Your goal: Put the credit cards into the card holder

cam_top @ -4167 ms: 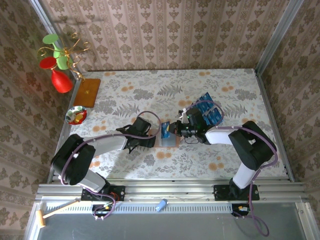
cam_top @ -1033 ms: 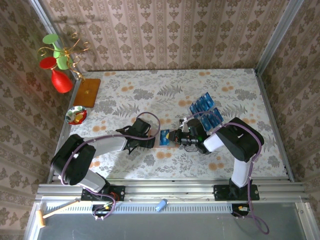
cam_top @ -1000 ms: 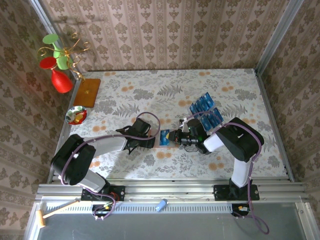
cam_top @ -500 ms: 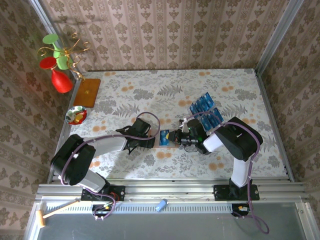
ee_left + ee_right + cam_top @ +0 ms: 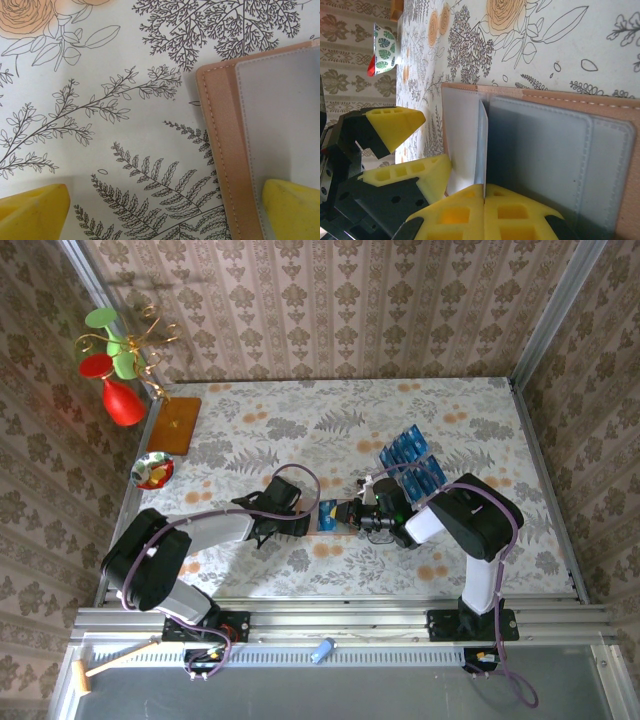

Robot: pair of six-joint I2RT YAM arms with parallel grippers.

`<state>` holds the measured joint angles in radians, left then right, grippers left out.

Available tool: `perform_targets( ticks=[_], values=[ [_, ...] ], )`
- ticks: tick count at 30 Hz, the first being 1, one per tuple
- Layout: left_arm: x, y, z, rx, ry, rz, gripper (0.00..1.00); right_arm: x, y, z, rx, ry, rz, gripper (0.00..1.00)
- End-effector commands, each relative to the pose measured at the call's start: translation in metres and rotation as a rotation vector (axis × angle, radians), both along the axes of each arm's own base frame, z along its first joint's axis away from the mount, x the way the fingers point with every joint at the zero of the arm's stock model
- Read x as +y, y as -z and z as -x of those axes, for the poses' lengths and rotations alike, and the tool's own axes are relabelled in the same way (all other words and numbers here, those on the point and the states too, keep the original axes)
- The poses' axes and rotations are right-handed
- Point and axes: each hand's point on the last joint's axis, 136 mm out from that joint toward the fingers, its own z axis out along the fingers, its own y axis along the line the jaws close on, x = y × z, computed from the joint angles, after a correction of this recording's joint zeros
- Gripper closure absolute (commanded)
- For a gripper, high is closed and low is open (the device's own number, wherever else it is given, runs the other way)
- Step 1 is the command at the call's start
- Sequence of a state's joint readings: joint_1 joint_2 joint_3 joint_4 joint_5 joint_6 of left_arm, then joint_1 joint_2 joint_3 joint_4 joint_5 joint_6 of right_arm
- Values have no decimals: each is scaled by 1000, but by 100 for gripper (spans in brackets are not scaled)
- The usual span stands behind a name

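Card (image 5: pixel 481 145) clamped in right pincer (image 5: pixel 484 194), standing edgewise on card holder (image 5: pixel 545 145).

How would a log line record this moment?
left gripper: open, straddling card holder edge | right gripper: shut on credit card at holder pocket | other cards: tabletop

Matt stitched leather card holder (image 5: pixel 260 130), printed tablecloth (image 5: pixel 100 75)
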<state>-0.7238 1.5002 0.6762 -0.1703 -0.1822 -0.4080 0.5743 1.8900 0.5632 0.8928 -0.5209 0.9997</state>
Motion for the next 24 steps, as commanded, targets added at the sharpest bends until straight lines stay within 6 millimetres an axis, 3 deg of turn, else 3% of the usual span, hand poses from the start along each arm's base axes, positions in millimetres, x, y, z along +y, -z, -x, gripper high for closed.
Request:
perform_targets(
  ticks=[1,24],
  values=[
    [7,0,1,-6,-26,-1,0,1,22,14,71,-26,37,100],
    [7,-2,0,-9,-23,-3,0,-12,26,20,91,-7,62,100]
  ],
)
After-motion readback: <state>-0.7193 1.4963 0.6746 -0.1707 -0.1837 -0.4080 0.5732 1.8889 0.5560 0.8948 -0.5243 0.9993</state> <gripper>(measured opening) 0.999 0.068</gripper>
